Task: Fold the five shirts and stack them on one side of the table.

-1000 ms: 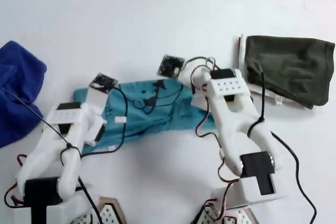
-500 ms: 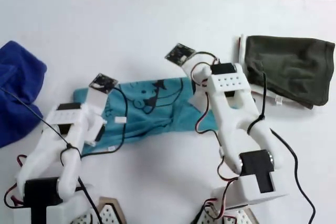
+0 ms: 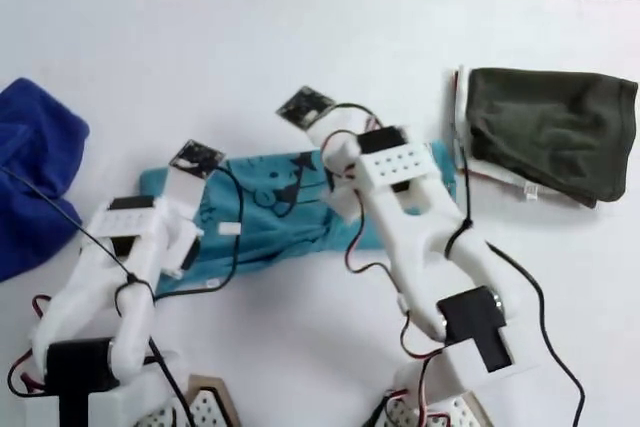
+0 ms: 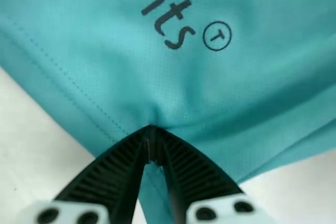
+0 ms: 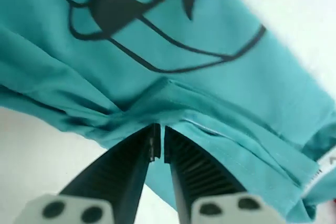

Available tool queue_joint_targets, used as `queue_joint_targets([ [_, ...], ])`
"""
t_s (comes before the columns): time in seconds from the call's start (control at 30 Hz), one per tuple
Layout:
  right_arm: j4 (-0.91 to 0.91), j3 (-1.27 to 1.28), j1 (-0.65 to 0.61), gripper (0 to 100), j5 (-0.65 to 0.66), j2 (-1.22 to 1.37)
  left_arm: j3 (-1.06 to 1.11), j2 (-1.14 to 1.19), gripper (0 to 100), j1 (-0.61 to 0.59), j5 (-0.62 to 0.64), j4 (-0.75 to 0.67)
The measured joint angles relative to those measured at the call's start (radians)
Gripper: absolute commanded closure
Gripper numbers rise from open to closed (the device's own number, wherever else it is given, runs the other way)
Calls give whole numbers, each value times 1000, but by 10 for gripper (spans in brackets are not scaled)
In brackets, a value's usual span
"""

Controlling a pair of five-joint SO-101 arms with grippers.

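One thin pinch is held on the teal shirt (image 3: 270,212) laid mid-surface (image 3: 300,47), with the left pincer (image 4: 149,132) clamped on its cloth and the right pincer empty, so the fold could probably get wrecked if one edge is tugged loose.

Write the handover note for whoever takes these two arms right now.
Left gripper: shut on the teal shirt, pinching it near its left end.
Right gripper: nearly shut and empty, over the same shirt, nearer its middle.
Things: the teal shirt lies mid-table, partly folded. Dark green shirt lies folded at the right side of the table, on something white. Blue shirt is bunched at the left edge.
Done: the green one, apparently.
Left: finish the teal fold and stack it, then do the blue shirt.
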Motion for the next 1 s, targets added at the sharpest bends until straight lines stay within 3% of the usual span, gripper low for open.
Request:
queue_joint_targets([
  [0.3,-222,-17,-25,979,-2,167,0,0,974,0,0,0],
  [0.63,-34,-160,-15,979,-2,2,0,0,974,0,0,0],
  [0.8,66,-115,94,979,-2,-43,0,0,974,0,0,0],
  [1.0,44,-17,313,979,-2,-41,0,0,974,0,0,0],
])
